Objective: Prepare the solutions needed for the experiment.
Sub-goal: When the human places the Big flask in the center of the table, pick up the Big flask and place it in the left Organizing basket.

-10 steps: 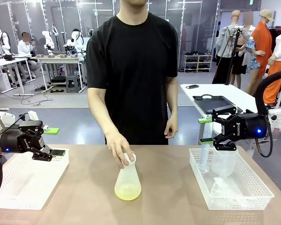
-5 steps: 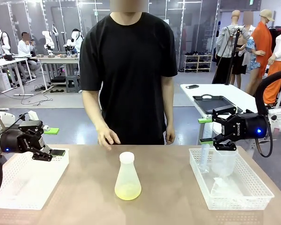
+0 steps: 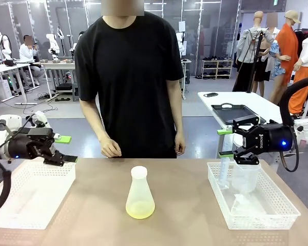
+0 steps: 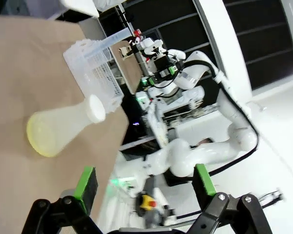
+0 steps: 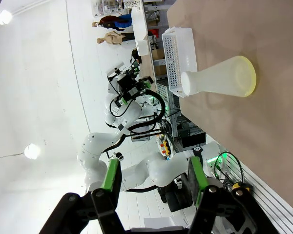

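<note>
A capped clear conical flask (image 3: 140,192) stands upright at the table's middle, with the solutions, a shallow pale yellow layer (image 3: 140,209), in its bottom. The flask (image 4: 63,126) lies ahead of my left gripper, and the flask (image 5: 219,78) also shows far ahead of my right gripper. My left gripper (image 3: 66,149) hovers open over the left basket's far corner, its gap (image 4: 144,184) bare. My right gripper (image 3: 226,142) hangs open above the right basket, nothing between its fingers (image 5: 153,178).
A white basket (image 3: 20,215) sits at the left. Another white basket (image 3: 218,197) at the right holds a clear beaker (image 3: 245,177) and a cylinder (image 3: 224,171). The person stands at the far edge, one hand (image 3: 110,148) low by the table.
The person's hand let go of the flask's neck and drew back to the far edge. My left gripper moved slightly right and up. The right arm stayed still.
</note>
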You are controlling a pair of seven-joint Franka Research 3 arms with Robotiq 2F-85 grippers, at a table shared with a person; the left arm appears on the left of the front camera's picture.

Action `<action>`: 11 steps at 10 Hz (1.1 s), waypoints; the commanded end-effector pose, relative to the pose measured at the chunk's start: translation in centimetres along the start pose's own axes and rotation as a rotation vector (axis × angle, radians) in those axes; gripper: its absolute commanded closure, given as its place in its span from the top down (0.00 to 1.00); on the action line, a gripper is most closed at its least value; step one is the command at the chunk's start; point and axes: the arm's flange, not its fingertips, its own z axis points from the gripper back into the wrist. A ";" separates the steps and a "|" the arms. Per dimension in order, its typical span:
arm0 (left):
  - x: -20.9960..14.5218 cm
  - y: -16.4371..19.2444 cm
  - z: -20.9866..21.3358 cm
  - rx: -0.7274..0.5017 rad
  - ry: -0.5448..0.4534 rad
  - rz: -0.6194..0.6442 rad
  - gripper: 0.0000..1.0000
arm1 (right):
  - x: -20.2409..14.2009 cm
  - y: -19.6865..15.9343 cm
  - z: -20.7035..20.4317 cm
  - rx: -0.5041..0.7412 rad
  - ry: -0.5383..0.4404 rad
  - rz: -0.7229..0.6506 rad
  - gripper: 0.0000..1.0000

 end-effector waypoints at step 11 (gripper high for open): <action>3.8 2.0 -4.3 0.050 0.064 -0.486 1.00 | -0.1 0.2 0.0 0.002 0.000 0.004 0.70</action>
